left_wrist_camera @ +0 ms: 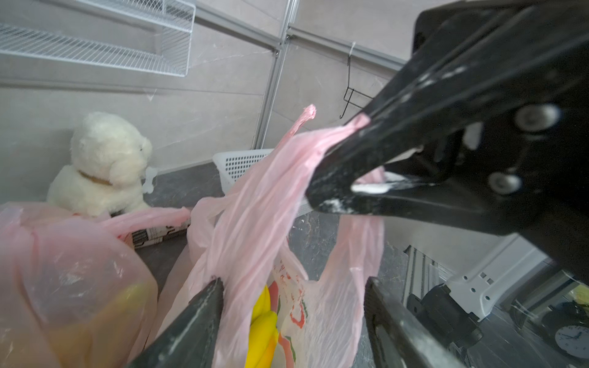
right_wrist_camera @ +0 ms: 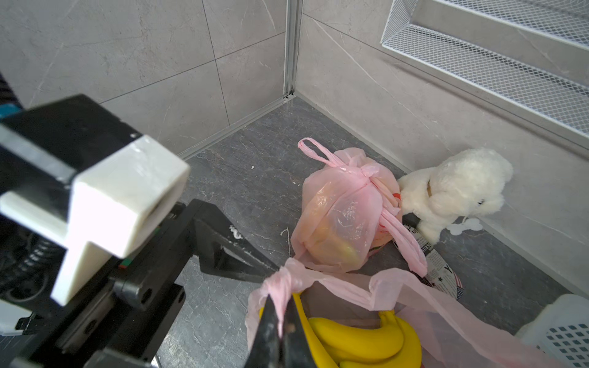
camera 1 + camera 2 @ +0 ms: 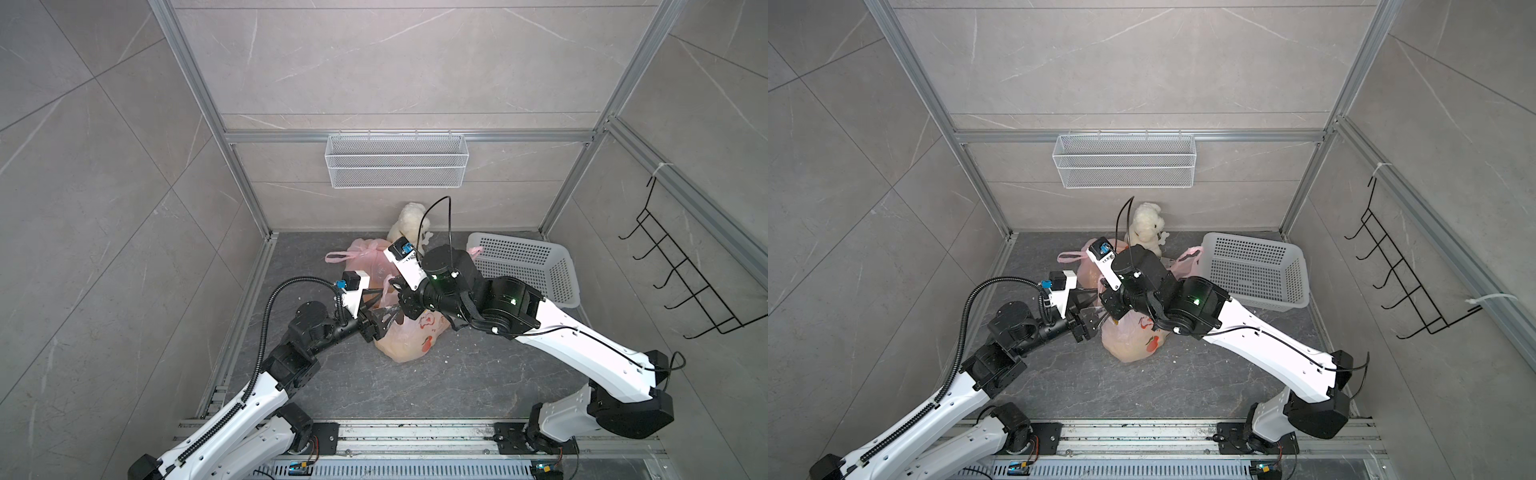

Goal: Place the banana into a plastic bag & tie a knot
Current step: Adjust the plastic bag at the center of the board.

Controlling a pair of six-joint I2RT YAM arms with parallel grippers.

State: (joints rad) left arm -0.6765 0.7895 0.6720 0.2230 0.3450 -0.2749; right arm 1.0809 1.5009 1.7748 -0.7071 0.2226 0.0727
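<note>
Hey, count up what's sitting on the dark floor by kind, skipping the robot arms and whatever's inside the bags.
Pink plastic bags: 2, the tied bag and the open bag
White plush toy: 1
White plastic basket: 1
Newsprint-patterned item: 1
Total: 5

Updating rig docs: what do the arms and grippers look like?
Both have white link shells, left arm and right arm, with black joint housings. The left gripper and right gripper are black, tapered and white-scuffed. A black corrugated hose runs along the left; a thin black cable loops over the right, whose joints show green lights.
</note>
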